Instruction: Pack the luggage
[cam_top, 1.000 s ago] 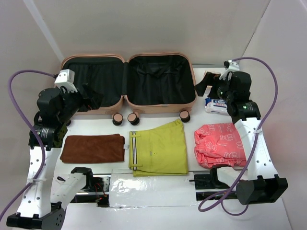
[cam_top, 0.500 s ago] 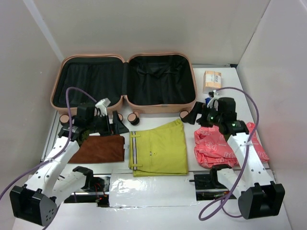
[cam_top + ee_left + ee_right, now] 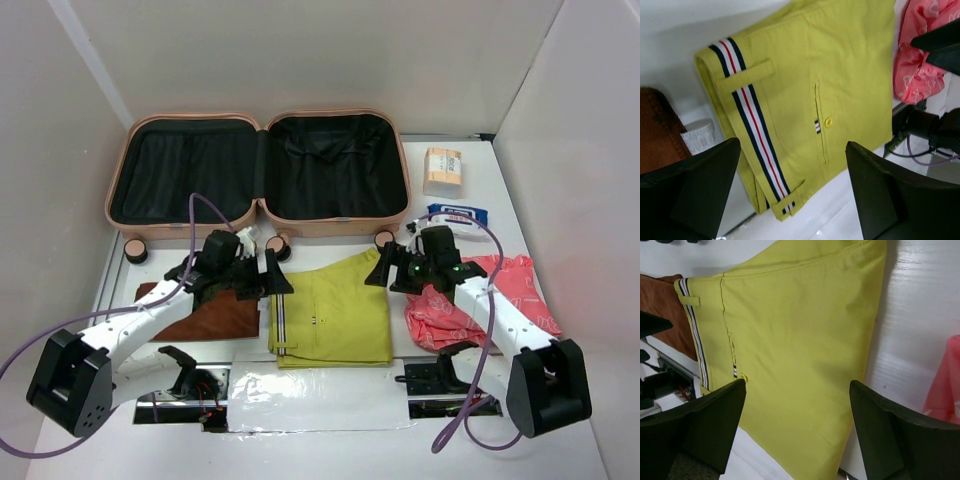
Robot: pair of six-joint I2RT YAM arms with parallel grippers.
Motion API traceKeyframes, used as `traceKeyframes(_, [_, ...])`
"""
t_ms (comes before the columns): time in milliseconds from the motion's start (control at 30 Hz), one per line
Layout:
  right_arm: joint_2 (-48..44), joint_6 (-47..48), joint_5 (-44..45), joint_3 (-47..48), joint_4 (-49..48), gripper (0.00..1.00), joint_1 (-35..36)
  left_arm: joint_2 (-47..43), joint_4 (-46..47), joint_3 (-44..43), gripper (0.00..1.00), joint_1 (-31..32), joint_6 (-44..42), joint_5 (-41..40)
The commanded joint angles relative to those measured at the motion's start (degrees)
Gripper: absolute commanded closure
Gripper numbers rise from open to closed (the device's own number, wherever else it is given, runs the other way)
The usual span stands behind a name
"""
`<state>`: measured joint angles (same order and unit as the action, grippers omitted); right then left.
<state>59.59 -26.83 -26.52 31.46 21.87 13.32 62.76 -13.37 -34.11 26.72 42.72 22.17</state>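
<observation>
Left gripper point(image 3: 792, 145): jaws stand wide apart and hold nothing. They hang over the waistband end of the yellow-green shorts point(image 3: 840, 75), where the striped band point(image 3: 752, 130) runs between the two fingers.

Right gripper point(image 3: 797, 384): jaws likewise wide apart, nothing between them. They hang over the opposite end of the same shorts, the cloth's edge and the bare white table point(image 3: 920, 315) showing below.

In the top view the two grippers face each other across the shorts, the left one at the left edge, the right one at the far right corner. A brown cloth point(image 3: 215, 315) lies flat just left of the shorts, partly under the left arm. A pink patterned garment point(image 3: 470, 305) lies to the right, under the right arm.

The luggage point(image 3: 260, 170) lies opened flat at the far side of the table, both black-lined halves facing up, wheels toward the shorts. A small tan box point(image 3: 442, 170) and a blue-and-white packet point(image 3: 458, 213) sit to its right.
</observation>
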Motion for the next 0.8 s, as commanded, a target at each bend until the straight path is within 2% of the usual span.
traceKeyframes(0, [1.49, -0.94, 3.48, -0.96, -5.17, 0.09, 2.58, 1.04, 7.03, 1.84, 0.00, 0.97, 1.84, -3.62])
traceKeyframes(233, [0.88, -3.13, 6.13, -6.23, -8.59, 0.12, 4.52, 4.73, 11.34, 3.87, 0.00, 0.97, 2.98, -3.63])
traceKeyframes(467, [3.07, -3.67, 7.19, -8.78, -11.50, 0.16, 6.89, 4.74, 11.34, 5.98, 0.00, 2.10, 3.69, -7.23])
traceKeyframes(600, [5.44, -3.67, 7.71, -9.40, -13.69, 0.22, 7.94, 5.26, 13.80, 8.88, 0.00, 2.11, 5.09, -8.46])
traceKeyframes(767, [6.68, -4.20, 9.03, -11.24, -14.75, 0.35, 8.65, 6.41, 15.04, 9.41, 0.02, 3.51, 6.24, -9.08])
